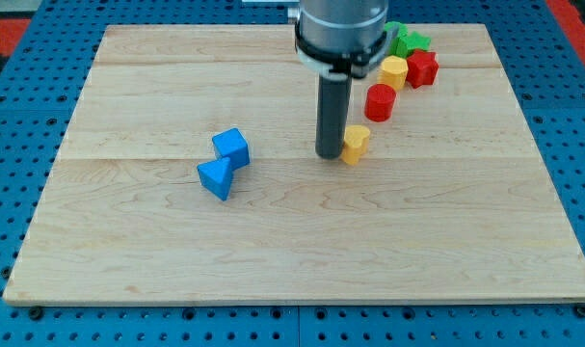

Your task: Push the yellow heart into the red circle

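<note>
On the wooden bench, my tip touches the small yellow heart block's left side; the red circle block lies far-right; there is no hand to spread.

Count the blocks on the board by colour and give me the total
Blue: 2, cube and triangle
Yellow: 2, heart beside my tip, hexagon
Red: 2, circle and star
Green: 1 visible, maybe more, partly hidden
Total: 7

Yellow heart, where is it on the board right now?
The yellow heart sits right of the board's centre, touching the right side of my tip, just below-left of the red circle.
</note>
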Robot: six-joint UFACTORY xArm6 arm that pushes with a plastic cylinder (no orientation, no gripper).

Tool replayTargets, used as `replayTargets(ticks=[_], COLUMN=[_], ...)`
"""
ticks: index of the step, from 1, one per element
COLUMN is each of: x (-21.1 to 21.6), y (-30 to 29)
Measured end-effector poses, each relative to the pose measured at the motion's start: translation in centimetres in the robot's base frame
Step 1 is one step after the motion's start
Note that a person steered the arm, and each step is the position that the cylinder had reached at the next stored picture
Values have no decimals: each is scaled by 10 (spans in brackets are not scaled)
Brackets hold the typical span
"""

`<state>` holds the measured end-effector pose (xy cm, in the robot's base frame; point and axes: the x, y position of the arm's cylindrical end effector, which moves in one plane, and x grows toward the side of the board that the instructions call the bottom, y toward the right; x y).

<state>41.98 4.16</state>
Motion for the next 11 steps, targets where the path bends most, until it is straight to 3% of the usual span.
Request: replayTargets(ticks=[1,2,3,4,5,6,8,9,10,11], x=[-6,28,20,-16,20,27,-20,-73,-40,34], y=[-22,-25,13,9,9,30,92,87,88,78])
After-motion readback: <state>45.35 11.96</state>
